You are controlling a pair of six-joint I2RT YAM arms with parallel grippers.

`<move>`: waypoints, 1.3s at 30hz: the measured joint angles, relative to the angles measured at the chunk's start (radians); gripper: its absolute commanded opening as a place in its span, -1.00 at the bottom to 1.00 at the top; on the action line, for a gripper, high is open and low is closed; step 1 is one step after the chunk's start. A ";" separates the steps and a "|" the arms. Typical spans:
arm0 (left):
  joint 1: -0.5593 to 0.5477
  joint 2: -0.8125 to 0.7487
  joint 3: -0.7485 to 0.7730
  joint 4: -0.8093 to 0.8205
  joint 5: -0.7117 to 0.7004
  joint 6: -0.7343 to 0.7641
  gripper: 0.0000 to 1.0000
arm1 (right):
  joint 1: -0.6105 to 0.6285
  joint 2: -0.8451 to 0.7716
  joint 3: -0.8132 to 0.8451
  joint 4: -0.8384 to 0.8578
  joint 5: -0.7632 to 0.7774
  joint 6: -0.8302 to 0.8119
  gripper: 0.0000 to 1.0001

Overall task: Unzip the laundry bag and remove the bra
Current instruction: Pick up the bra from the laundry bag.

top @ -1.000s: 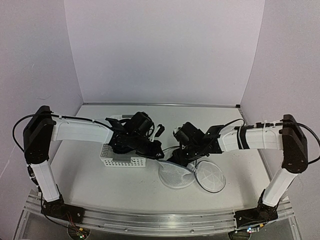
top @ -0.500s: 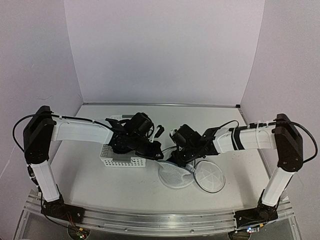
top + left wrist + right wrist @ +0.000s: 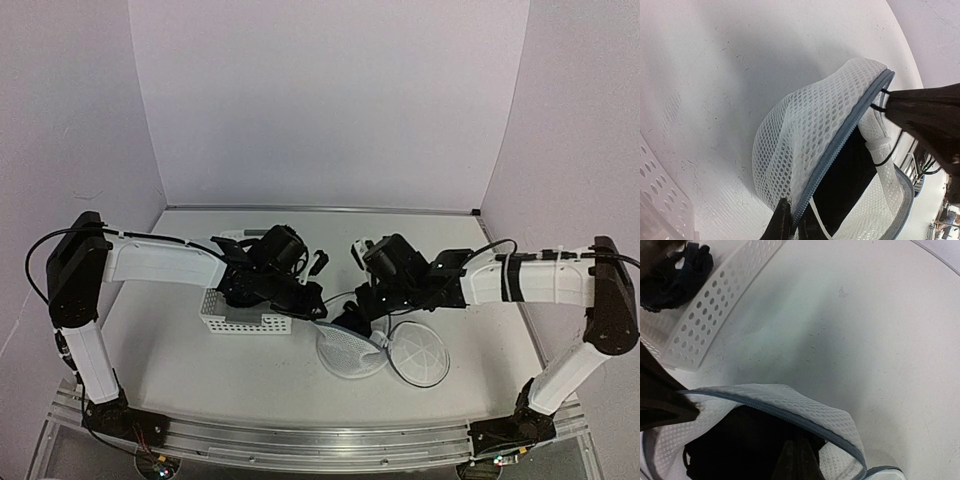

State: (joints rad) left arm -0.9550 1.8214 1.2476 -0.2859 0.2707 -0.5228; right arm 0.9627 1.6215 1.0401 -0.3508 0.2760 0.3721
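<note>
Already unzipped, the white see-through mesh laundry bag (image 3: 350,352) lies low at centre of the top view on the white table (image 3: 200,372), with the small black fabric bra (image 3: 740,440) inside it.
Its grey zip gapes, and its round flap (image 3: 420,355) lies open to the right. The left gripper (image 3: 782,222) pinches the zip edge narrowly. The right gripper (image 3: 797,460) has its jaws pressed together in the mouth; whether they grip fabric I cannot tell. A white perforated plastic basket (image 3: 245,318) stands just left.

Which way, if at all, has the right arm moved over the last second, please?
Yes. The right arm has swung right, away from the basket; the right gripper remains at the bag.
</note>
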 measured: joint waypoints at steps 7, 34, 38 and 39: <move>0.000 0.000 0.000 0.000 0.004 0.000 -0.88 | 0.000 -0.193 -0.067 0.051 -0.021 0.022 -1.00; 0.000 0.000 0.000 0.000 0.015 -0.006 -0.88 | 0.000 -0.042 -0.080 0.090 -0.109 0.000 0.21; 0.000 0.000 0.000 0.000 0.016 -0.006 -0.88 | 0.000 0.013 -0.052 0.108 -0.113 -0.026 0.31; 0.000 0.000 0.000 0.000 0.016 -0.006 -0.88 | 0.000 0.026 -0.045 0.111 -0.113 -0.031 0.36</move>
State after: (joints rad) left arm -0.9550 1.8214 1.2476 -0.2859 0.2863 -0.5289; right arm 0.9627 1.6474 0.9951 -0.2401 0.1635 0.3408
